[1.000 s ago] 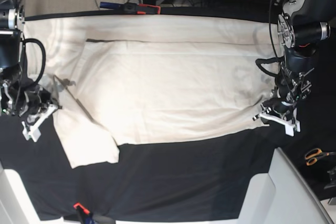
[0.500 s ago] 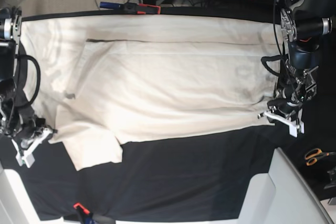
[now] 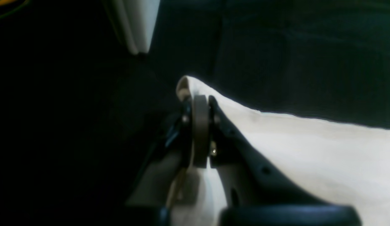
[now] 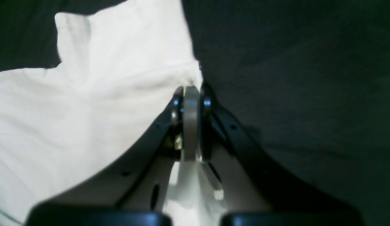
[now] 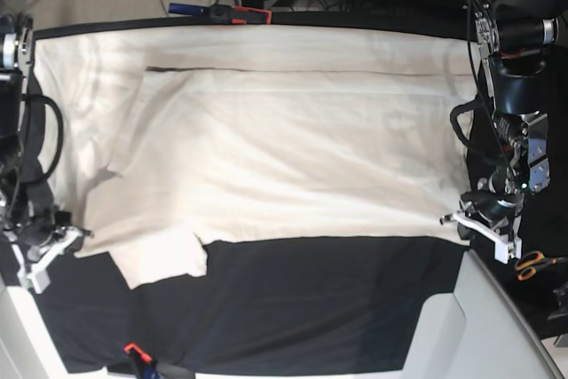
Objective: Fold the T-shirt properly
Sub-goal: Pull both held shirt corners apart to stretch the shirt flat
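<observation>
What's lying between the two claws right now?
In the base view, the T-shirt, both claws pinching its near edge: left claw, right claw.

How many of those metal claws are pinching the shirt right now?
2. The left gripper pinches one corner of the T-shirt; the right gripper pinches the opposite corner.

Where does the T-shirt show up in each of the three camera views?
Base: the T-shirt spreads across the upper table.
Left wrist: lower right, its corner pinched in the left gripper.
Right wrist: left and upper centre, its edge pinched in the right gripper.
Shared landmark: the black tablecloth.
</observation>
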### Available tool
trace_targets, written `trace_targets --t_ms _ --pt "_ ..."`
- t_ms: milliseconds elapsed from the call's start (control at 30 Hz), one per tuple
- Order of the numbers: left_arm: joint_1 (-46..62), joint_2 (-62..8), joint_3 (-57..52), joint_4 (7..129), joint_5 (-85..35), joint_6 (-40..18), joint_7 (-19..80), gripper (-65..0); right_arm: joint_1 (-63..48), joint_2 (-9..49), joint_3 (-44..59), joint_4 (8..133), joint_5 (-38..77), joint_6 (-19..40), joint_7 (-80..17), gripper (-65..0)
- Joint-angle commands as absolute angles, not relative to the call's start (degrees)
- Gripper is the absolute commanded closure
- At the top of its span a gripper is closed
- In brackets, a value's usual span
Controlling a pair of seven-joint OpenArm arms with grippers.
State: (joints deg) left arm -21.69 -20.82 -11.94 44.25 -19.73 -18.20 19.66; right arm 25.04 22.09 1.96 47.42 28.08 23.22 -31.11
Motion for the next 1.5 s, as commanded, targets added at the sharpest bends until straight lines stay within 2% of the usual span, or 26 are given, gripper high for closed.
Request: trace_targets --t_ms 0,267,433,700,867,1067,1233,1467 --pt "-23.2 -21.8 -12.2 45.2 -20.4 -18.2 18.4 0.0 26.8 23.4 2.2 48.3 28.8 23.5 -28.9 -0.2" --pt "-22.3 -21.5 -18.1 46.6 -20.4 -18.3 18.6 0.0 25.5 24.6 2.2 48.2 28.8 24.7 -25.1 -0.2" --pt "-17.8 -21.3 -18.2 53.8 -20.4 -18.3 18.7 0.0 24.4 24.6 2.2 48.2 28.8 25.1 -24.8 -0.2" --pt "-13.6 -21.1 -18.7 58.2 -20.4 -18.3 18.7 0.0 23.6 24.6 2.6 48.4 28.9 25.4 -24.8 -0.2" --pt "-9.8 -21.2 -18.7 63.1 -20.4 -18.3 18.7 0.0 23.1 24.5 2.9 48.4 29.0 30.8 -24.8 -0.2" --pt "-5.6 -21.2 -18.8 68.3 -20.4 -18.3 18.7 0.0 20.9 24.5 5.9 48.6 29.2 32.2 -24.7 -0.2" --pt "-1.8 -21.1 -18.9 71.7 -20.4 -18.3 18.7 0.0 19.3 24.5 11.3 48.6 29.1 39.4 -25.1 -0.2" --pt "3.6 -20.9 -20.6 77.3 -20.5 -18.3 18.7 0.0 14.4 24.6 11.7 52.4 29.1 40.0 -26.0 -0.2"
